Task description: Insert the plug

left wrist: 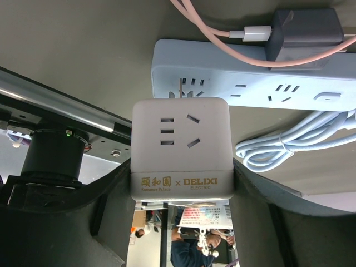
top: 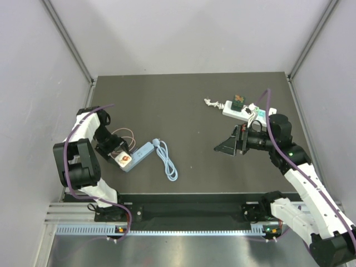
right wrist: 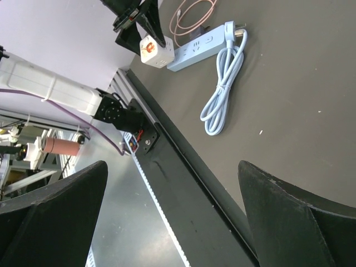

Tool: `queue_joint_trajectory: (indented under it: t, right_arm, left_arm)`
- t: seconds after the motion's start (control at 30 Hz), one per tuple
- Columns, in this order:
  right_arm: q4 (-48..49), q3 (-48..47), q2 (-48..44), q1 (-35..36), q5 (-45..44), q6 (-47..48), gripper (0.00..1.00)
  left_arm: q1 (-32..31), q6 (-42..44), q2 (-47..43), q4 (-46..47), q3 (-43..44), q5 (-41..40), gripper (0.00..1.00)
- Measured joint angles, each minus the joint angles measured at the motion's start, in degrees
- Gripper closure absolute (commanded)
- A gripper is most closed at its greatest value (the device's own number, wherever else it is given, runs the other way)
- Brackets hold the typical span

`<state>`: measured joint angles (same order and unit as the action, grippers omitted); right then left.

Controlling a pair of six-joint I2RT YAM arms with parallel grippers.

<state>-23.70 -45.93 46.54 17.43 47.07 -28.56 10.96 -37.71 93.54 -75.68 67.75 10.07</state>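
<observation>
My left gripper (top: 119, 154) is shut on a white cube adapter plug (left wrist: 181, 147) marked DELIXI, held against the near end of a light blue power strip (left wrist: 250, 83) lying on the dark table. In the top view the cube (top: 124, 159) sits at the strip's left end (top: 142, 154). A grey charger (left wrist: 303, 30) with a pink cable (left wrist: 211, 30) is plugged into the strip. My right gripper (top: 227, 146) is open and empty, above the table at right, well apart from the strip. The strip (right wrist: 194, 50) and cube (right wrist: 151, 50) show far off in the right wrist view.
The strip's own coiled blue cord (top: 167, 159) lies to its right. A white power strip (top: 240, 113) with a small green-brown item and cables sits at the back right. The table's front rail (top: 183, 211) runs along the near edge. Grey walls enclose the sides.
</observation>
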Motion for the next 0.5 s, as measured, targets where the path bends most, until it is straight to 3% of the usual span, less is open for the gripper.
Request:
queue_joint_trajectory:
  t: [0.5]
  right_arm:
    - [0.0,0.0,0.61,0.0,-0.48,0.35,0.0]
  left_arm:
    - [0.0,0.63,0.74,0.59,0.09,1.68,1.0]
